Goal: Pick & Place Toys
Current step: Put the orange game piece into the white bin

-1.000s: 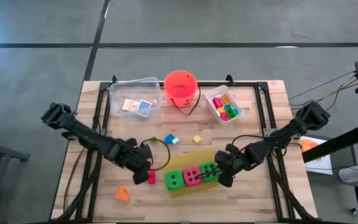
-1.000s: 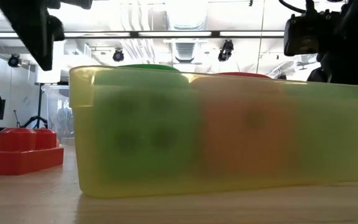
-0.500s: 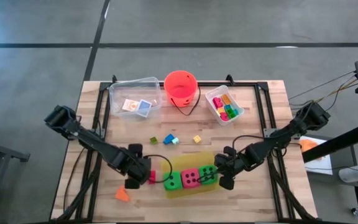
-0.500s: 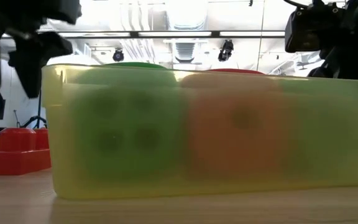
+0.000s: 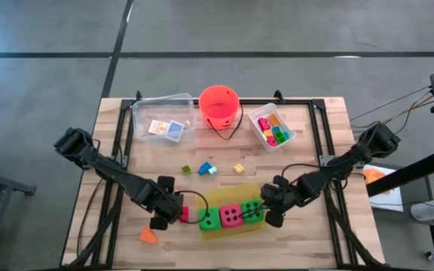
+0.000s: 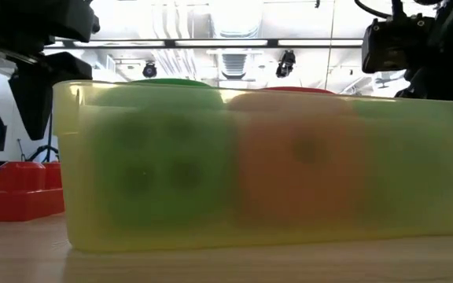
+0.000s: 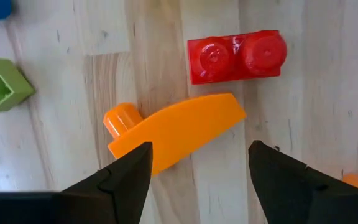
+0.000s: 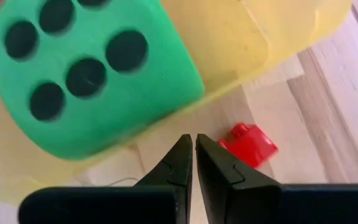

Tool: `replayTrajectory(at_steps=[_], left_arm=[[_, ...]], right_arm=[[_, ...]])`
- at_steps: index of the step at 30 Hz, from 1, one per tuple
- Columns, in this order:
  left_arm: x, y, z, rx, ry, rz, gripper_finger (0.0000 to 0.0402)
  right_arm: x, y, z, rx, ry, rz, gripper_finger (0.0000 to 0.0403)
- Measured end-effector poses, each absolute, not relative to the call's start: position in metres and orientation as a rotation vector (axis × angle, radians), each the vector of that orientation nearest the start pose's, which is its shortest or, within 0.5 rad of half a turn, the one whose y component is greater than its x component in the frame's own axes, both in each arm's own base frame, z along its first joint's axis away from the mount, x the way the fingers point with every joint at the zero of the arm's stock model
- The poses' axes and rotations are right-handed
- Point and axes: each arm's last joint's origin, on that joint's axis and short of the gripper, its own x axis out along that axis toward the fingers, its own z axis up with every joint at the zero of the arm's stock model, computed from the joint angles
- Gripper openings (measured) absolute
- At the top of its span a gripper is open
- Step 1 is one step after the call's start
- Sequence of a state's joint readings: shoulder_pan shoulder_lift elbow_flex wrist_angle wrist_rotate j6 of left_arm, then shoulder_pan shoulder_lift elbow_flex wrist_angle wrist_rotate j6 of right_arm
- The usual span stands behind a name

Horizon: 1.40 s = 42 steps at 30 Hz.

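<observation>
My left pincer (image 7: 197, 163) has its fingers apart, with nothing in them, over a smooth orange curved piece (image 7: 178, 129) and a shiny red brick (image 7: 236, 56) with two round bumps on the bare wood table (image 5: 315, 150). My right pincer (image 8: 194, 157) is squeezed together at the see-through yellow tray (image 5: 215, 197). The tray sits near the table's front edge, with three soft foam dice in a row: green (image 5: 209, 219), pink (image 5: 231, 214), green (image 5: 252, 210). From down low they look fuzzy through the tray wall

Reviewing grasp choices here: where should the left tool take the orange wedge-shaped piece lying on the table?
Come straight down and pinch the orange wedge across its narrow width, mid-length. It lies flat, long and slim, and the open left tool is still above it; avoid the round peg end.
</observation>
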<state>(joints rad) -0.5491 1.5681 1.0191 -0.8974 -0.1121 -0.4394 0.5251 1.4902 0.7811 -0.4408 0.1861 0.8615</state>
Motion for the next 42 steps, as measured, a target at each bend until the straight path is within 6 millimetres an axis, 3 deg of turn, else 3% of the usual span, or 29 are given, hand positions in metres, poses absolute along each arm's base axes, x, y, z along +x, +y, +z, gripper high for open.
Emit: replayTrajectory(at_steps=[9, 20, 28, 42], left_arm=[[0.235, -0.14, 0.192, 0.183, 1.375, -0.121, 0.0255], [0.241, -0.144, 0.168, 0.271, 1.456, -0.139, 0.0255], [0.242, -0.146, 0.165, 0.332, 1.462, -0.194, 0.0255], [0.247, -0.147, 0.165, 0.591, 1.374, -0.372, 0.0255]], right_arm=[[0.215, 0.116, 0.167, 0.417, 1.209, -0.344, 0.002], [0.204, 0.102, 0.208, 0.433, 0.929, -0.398, 0.002], [0.206, 0.1, 0.21, 0.375, 0.899, -0.389, 0.002], [0.207, 0.1, 0.21, 0.356, 0.895, -0.387, 0.002]])
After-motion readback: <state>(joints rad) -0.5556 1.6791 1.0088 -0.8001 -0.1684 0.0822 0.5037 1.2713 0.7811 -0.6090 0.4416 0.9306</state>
